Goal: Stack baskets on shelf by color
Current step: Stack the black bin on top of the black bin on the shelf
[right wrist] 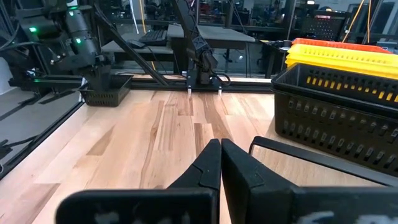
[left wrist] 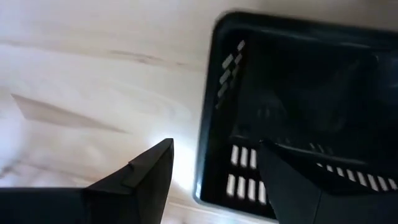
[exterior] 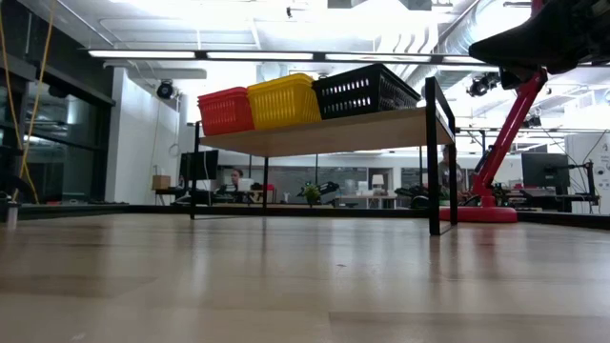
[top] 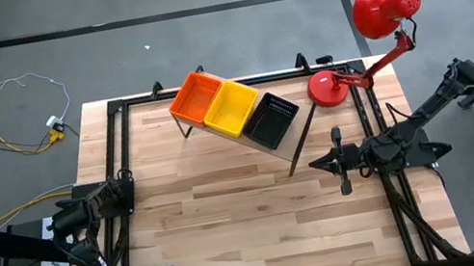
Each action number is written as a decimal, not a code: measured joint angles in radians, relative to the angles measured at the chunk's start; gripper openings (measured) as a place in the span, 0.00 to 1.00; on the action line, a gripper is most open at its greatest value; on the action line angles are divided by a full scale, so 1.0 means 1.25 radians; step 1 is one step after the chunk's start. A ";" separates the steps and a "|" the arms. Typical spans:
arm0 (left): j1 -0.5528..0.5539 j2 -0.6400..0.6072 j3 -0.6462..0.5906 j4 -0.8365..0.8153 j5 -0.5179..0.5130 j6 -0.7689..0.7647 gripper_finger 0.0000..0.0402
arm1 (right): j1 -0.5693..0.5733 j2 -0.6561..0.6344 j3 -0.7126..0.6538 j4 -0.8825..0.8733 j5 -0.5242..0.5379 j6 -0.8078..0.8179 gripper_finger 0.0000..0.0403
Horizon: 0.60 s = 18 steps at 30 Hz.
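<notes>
A plank-wood bench (top: 262,217) carries a light wood shelf (exterior: 329,132) on thin black legs, standing toward the far side. On the shelf sit three baskets in a touching row: an orange-red basket (top: 196,98), a yellow basket (top: 231,108) and a black basket (top: 271,118).

A further black basket (left wrist: 298,106) sits at the bench's left edge, under the left arm. The left hand (left wrist: 214,168) is open, with one finger inside this basket and the other outside, straddling its rim but not yet closed on it.

The right arm waits at the bench's right side, near the shelf; the right hand (right wrist: 219,163) has its fingers pressed together and holds nothing.

The step appears to be picking up the loose black basket. To do it well, close squarely on the rim wall, lift level, and lower it straight into the black one on the shelf so it nests.
</notes>
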 joint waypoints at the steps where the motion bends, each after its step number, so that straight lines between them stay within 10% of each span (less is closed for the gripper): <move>1: 0.002 0.000 -0.002 0.010 -0.005 0.012 0.54 | 0.000 0.000 0.000 0.000 0.000 0.000 0.00; 11: 0.049 0.000 -0.003 0.040 -0.014 0.076 0.53 | 0.000 0.000 0.000 0.000 0.000 0.000 0.00; 18: 0.097 0.000 -0.003 0.044 -0.014 0.091 0.32 | 0.000 0.000 0.000 -0.005 0.000 0.000 0.00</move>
